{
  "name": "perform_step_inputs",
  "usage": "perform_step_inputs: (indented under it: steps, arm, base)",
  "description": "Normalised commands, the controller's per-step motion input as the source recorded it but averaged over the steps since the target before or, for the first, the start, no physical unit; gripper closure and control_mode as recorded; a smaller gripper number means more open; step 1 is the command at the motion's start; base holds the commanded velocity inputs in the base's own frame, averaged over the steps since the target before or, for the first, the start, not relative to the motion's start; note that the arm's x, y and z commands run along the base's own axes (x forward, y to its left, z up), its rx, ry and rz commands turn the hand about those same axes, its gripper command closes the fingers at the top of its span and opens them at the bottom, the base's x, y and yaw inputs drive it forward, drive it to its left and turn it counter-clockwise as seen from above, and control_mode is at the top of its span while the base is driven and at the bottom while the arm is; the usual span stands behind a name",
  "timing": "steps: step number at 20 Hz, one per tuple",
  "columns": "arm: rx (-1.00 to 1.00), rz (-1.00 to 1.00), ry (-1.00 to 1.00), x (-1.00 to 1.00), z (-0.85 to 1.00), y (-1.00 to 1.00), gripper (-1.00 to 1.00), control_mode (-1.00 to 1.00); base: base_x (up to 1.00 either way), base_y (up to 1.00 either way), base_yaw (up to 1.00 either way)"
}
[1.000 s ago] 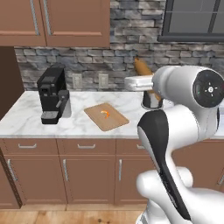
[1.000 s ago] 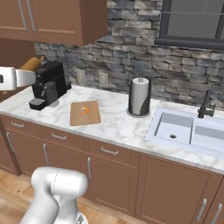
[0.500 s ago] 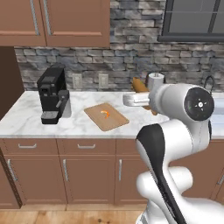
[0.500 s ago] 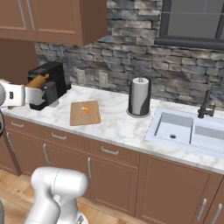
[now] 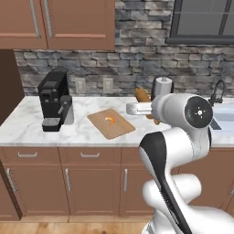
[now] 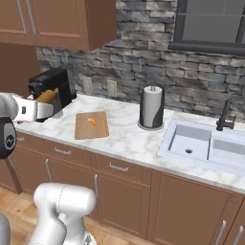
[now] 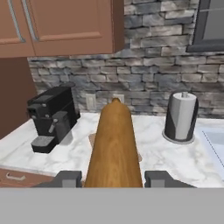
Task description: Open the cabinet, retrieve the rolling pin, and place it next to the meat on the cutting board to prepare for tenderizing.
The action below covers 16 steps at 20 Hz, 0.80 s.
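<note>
1. The carry step is in hand: the claw [image 7: 113, 178] is clamped on the rolling pin [image 7: 113, 144], one fingertip on each side of its thick wooden body, and the pin points away from the claw toward the back wall
2. The cabinet [image 5: 57, 23] doors look shut up above the claw, so the fetching part seems over; what is left, I'd judge, is the set-down
3. The cutting board [image 5: 111, 123] lies on the bench [image 5: 27, 125] below and ahead of the claw, and in the left base view off to one side of it, with the meat [image 5: 109, 120] a tiny orange curl near its middle
4. The next move calls for bringing the pin over the board, lowering it and laying it flat beside the meat, not on it. A round pin could roll off, so a gentle release would be wise
5. The bench is pale marble; a black coffee machine [image 7: 51, 118] stands beyond the board from the claw, a paper towel roll [image 7: 180, 116] on the claw's other side, and a sink [image 6: 206, 146] past that, under a dark window [image 6: 210, 21] in a grey stone wall
</note>
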Motion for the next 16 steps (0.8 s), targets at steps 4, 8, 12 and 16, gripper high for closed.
perform_step_inputs:
  steps: [4, 8, 12, 16]
  arm:
    - [0.0, 0.0, 0.0, 0.0, 0.0, 0.0, 1.0, 1.0]
    - [0.0, 0.0, 0.0, 0.0, 0.0, 0.0, 1.0, 1.0]
    - [0.0, 0.0, 0.0, 0.0, 0.0, 0.0, 1.0, 1.0]
    - [0.0, 0.0, 0.0, 0.0, 0.0, 0.0, 1.0, 1.0]
  base:
    - [0.65, 0.0, 0.0]
    - [0.69, 0.0, 0.0]
    - [0.58, 0.0, 0.02]
    - [0.55, 0.0, 0.03]
